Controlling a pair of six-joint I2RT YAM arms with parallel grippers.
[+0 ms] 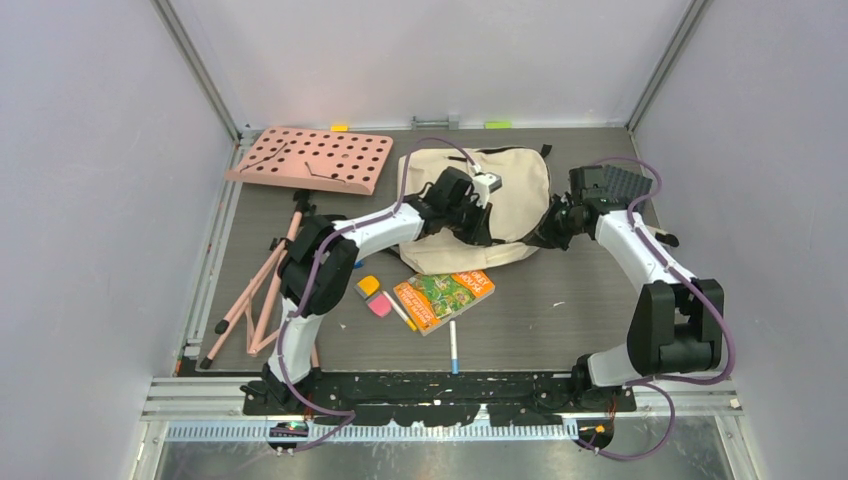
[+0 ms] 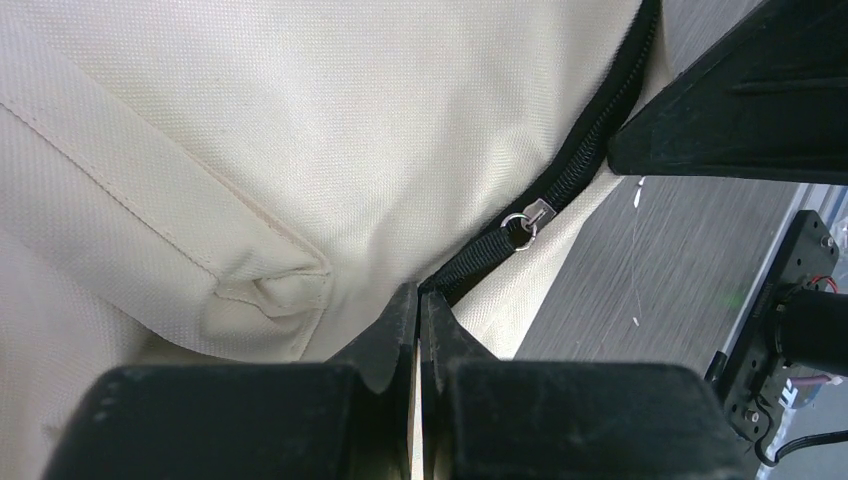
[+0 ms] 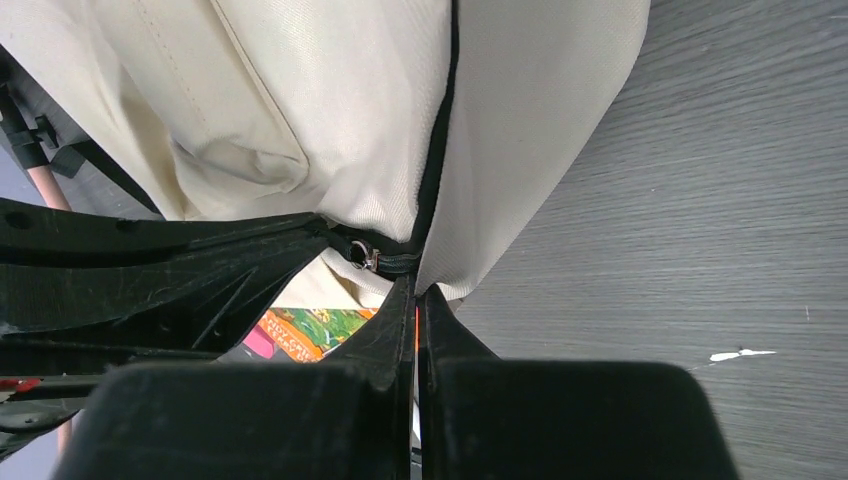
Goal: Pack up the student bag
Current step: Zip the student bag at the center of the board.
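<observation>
The student bag (image 1: 510,195), cream fabric with a black zip, lies flat in the middle of the table. My left gripper (image 1: 472,222) is over its left part. In the left wrist view the left gripper (image 2: 420,293) is shut on the black pull tab that leads to the metal zip slider (image 2: 527,218). My right gripper (image 1: 553,230) is at the bag's right edge. In the right wrist view the right gripper (image 3: 415,287) is shut on the bag's zip seam (image 3: 432,180), just beside the slider (image 3: 365,258). The zip runs shut along the cream fabric (image 3: 530,130).
A colourful book (image 1: 443,297) lies in front of the bag, with an orange eraser (image 1: 367,286), a pink eraser (image 1: 380,305), a white pen (image 1: 402,311) and a marker (image 1: 453,347) nearby. The pink perforated board (image 1: 310,158) and pink stand legs (image 1: 262,295) are at the left.
</observation>
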